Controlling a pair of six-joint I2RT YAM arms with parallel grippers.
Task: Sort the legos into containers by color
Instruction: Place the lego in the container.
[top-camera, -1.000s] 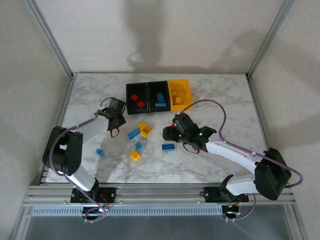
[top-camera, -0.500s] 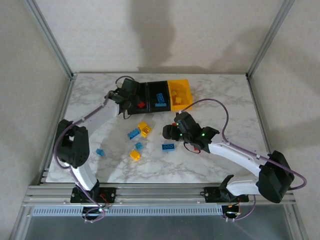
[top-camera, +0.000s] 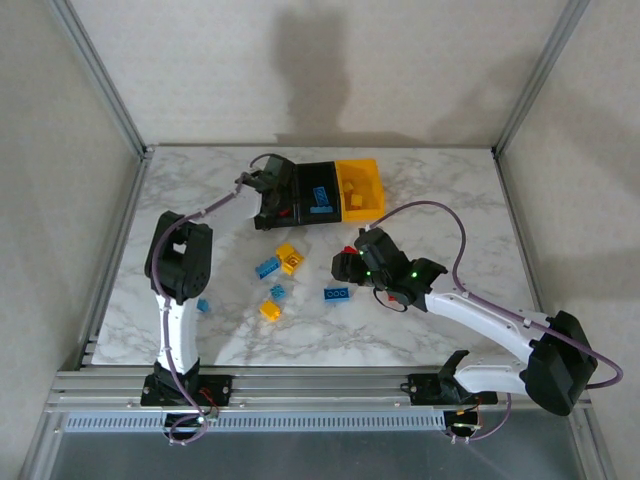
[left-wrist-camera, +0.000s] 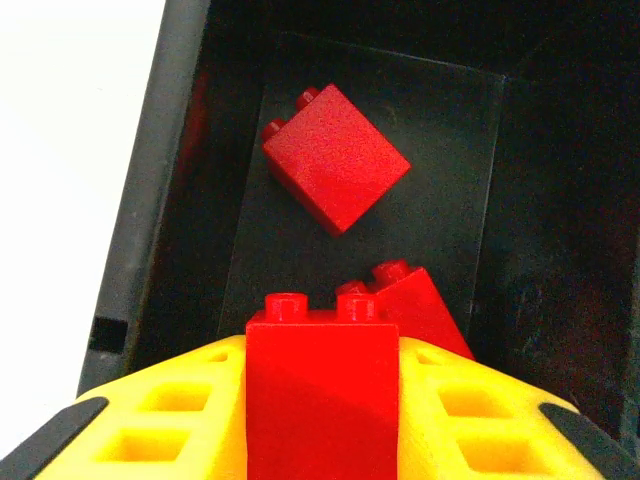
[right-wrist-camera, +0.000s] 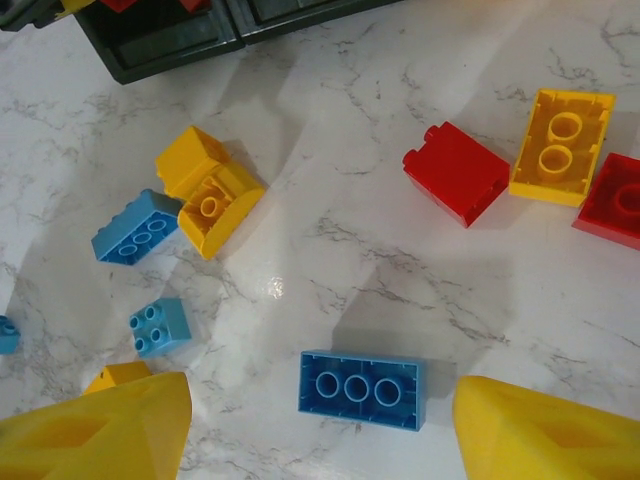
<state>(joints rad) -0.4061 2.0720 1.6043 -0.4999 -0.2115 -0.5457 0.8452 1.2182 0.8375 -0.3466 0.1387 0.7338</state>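
Left gripper (left-wrist-camera: 322, 425) clamps a small red studded plastic brick (left-wrist-camera: 322, 385) over the left black plastic bin (left-wrist-camera: 150, 200), at the marble table's (top-camera: 450, 190) 11 o'clock, above two red bricks (left-wrist-camera: 335, 155) inside. Colour matches, so release seems next. Right gripper (right-wrist-camera: 320, 440), jaws apart, hangs above a flat blue plastic brick (right-wrist-camera: 362, 388), likely pre-grasp.

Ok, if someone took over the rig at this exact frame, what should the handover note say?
Left gripper: shut on the held red brick, over the left black bin, not yet released.
Right gripper: open, empty, above the blue three-hole brick on the table.
Done: one red brick and another red brick in that bin, a blue brick in the middle bin, yellow pieces in the yellow bin.
Left: drop the held brick, then sort the loose legos, among them a loose red brick, a yellow brick and a small blue brick.
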